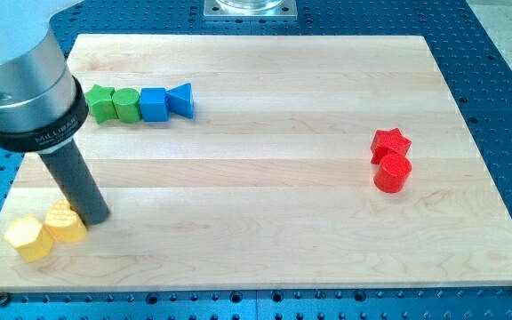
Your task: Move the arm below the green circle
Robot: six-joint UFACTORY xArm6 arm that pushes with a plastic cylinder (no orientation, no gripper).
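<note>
The green circle [126, 104] is a short green cylinder near the view's top left, in a row between a green star [102, 102] on its left and a blue cube [154, 103] on its right. A blue triangle [182, 99] ends the row. My tip [95, 216] rests on the board at the lower left, well below the green circle and slightly to its left. It stands right beside a yellow heart-shaped block [64, 220].
A yellow hexagon [25, 237] lies left of the yellow heart near the board's bottom left corner. A red star [390, 142] and a red cylinder [393, 172] sit together at the right. The wooden board [265, 240] lies on a blue perforated table.
</note>
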